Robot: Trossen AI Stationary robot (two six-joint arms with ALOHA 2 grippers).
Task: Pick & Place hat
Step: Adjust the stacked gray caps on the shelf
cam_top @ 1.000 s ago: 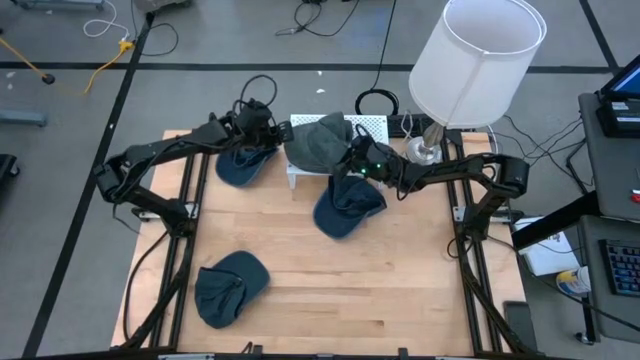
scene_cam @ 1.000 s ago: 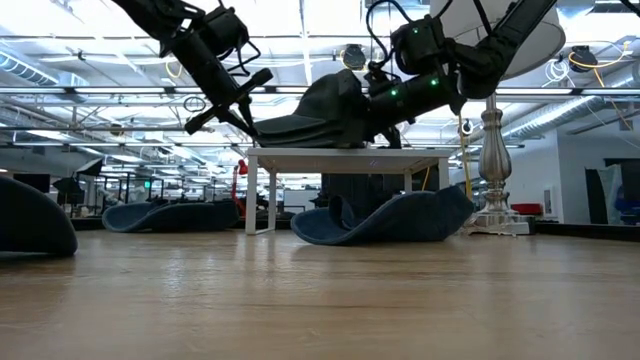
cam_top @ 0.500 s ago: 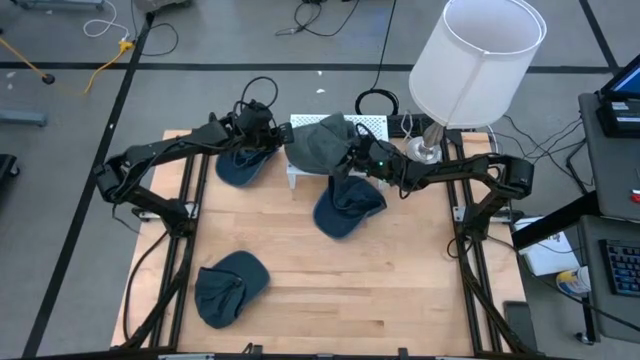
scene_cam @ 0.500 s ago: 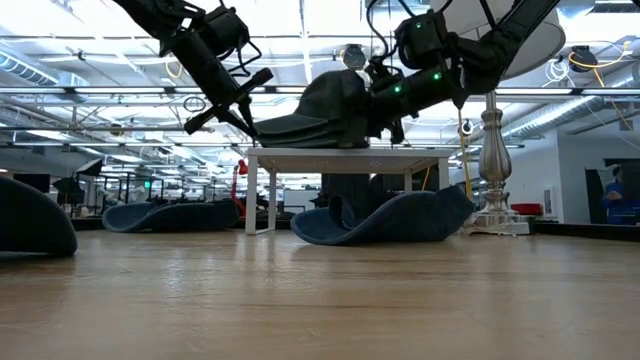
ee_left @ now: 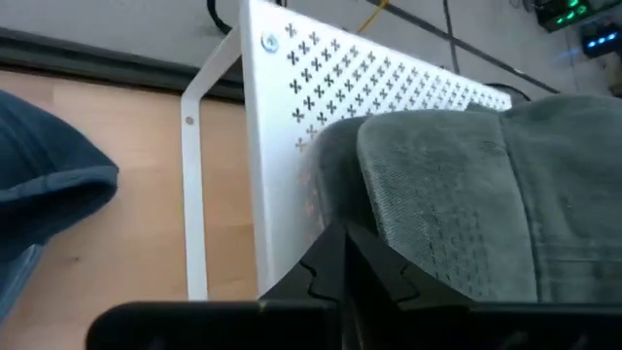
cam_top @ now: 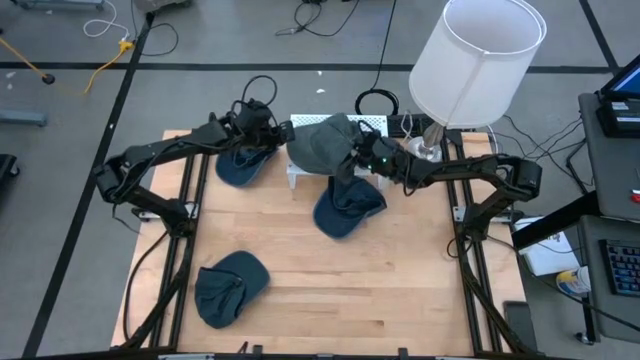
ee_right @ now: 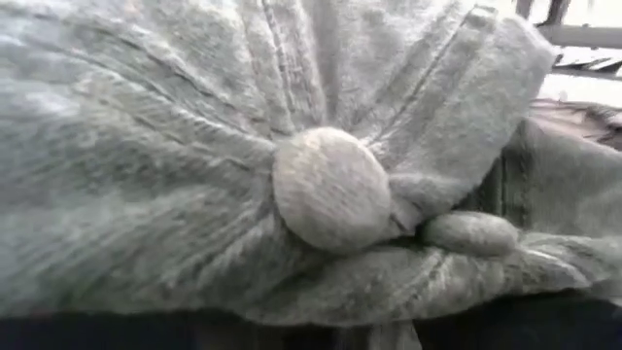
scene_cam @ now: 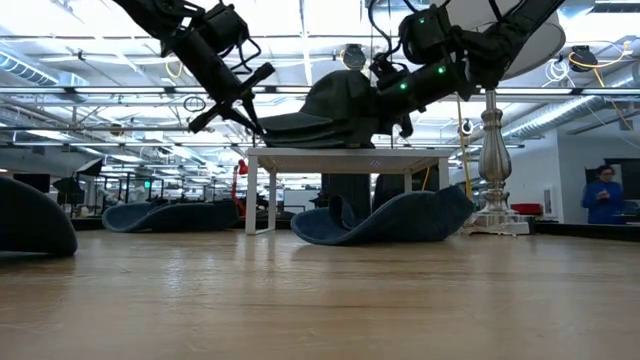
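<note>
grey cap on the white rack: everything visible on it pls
The grey-green corduroy-like cap lies on the white perforated metal rack at the table's back. It has panel seams meeting at a fabric-covered top button and a flat brim toward the left gripper, which is shut on the brim edge. The right gripper presses against the crown; its grip is hidden.

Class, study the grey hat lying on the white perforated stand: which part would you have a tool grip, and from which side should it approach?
Grip the brim of the grey hat, coming in level from the stand's left end. The brim is thin and flat, lying at the stand's edge, so two fingers can close over it; the crown is a soft, rounded dome. The left tool sits at that brim; the right tool is at the crown.
</note>
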